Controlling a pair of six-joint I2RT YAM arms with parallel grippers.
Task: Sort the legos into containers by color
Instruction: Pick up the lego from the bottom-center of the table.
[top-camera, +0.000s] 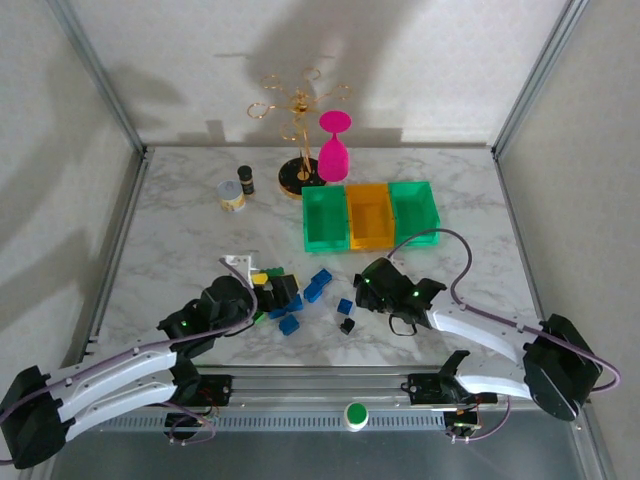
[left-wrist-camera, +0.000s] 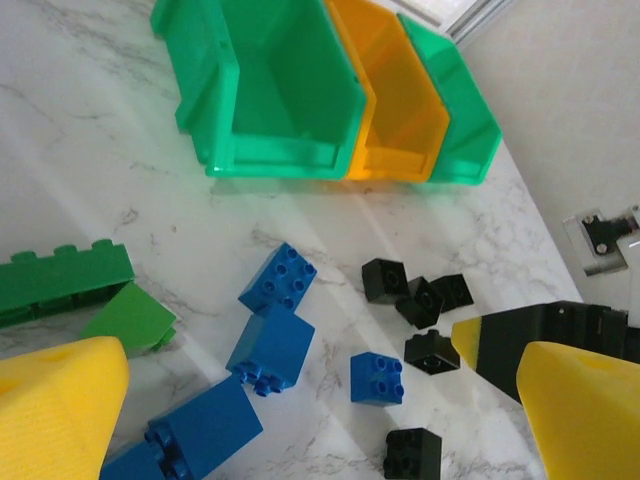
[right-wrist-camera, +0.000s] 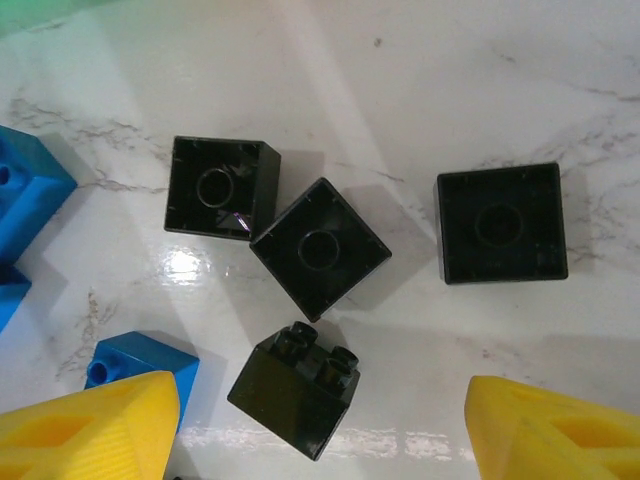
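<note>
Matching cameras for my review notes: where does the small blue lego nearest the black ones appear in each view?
Top external: small blue lego, lower centre, just above a lone black lego.
Left wrist: lower centre, left of the black legos.
Right wrist: bottom left, left of the studs-up black lego.
Shared landmark: the black legos beside it.

The containers stand at the far side in a row: green, orange, green. Nearer, on the marble table, lie blue legos, with black legos to their right and green legos at left. The left gripper has its yellow fingertips wide apart. A dark shape at right is perhaps the other arm.
</note>
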